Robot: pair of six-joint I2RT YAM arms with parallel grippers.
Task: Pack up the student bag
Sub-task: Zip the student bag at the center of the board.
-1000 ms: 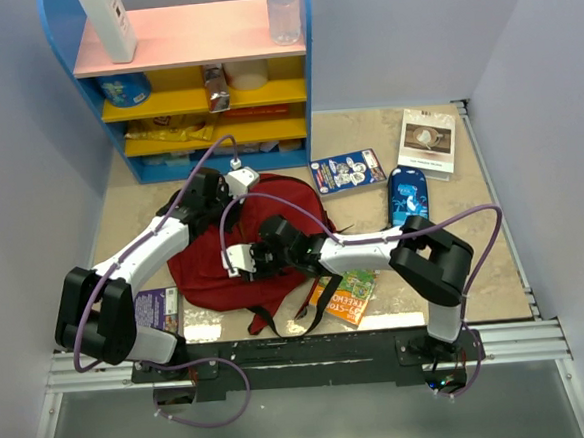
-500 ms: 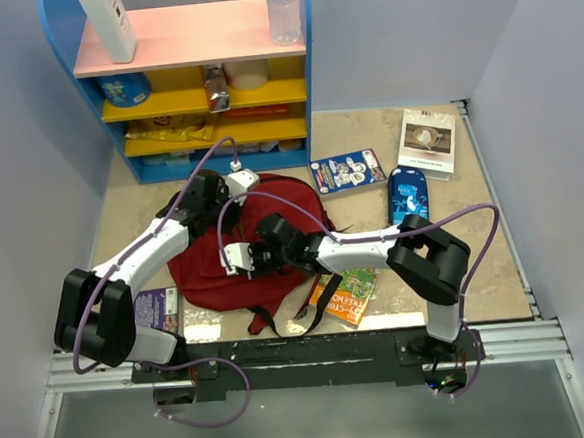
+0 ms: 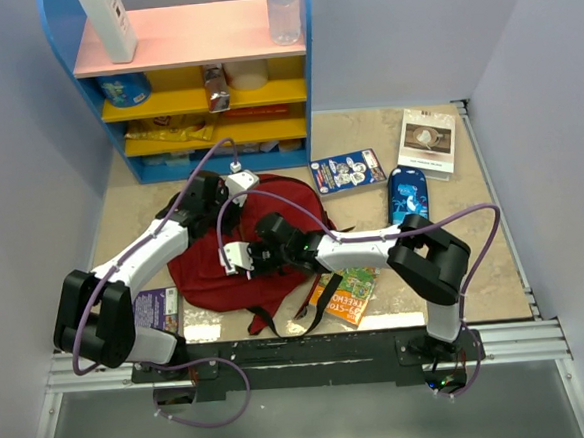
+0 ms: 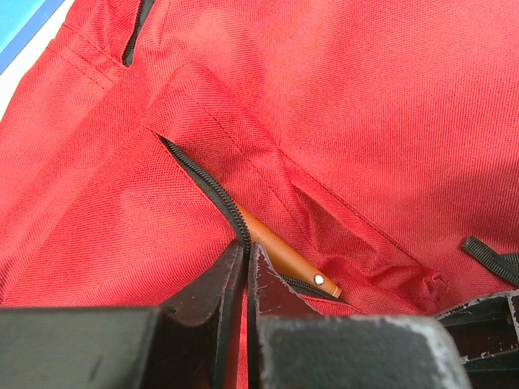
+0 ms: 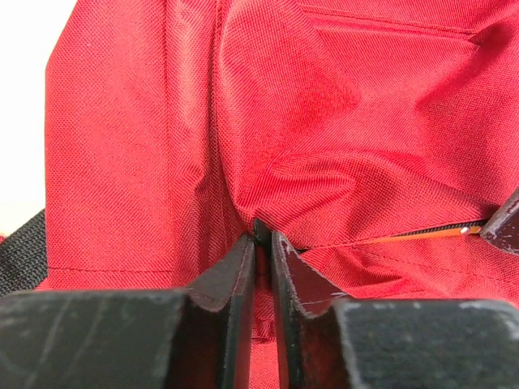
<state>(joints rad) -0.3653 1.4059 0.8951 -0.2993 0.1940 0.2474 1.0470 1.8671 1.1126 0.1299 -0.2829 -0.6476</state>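
Clamping the student bag (image 3: 214, 281), the left pincer (image 4: 246, 248) grips the edge of its zipper and the right pincer (image 5: 261, 236) its black zipper (image 4: 203, 179) pull.

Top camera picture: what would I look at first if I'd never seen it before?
The big red backpack lies in the middle of the table. The left tool is clamped on its black zipper beside a brown item inside the pocket, and the right tool pinches its black zipper pull. Behind the bag stands a bright blue shelf with pink and yellow boards.
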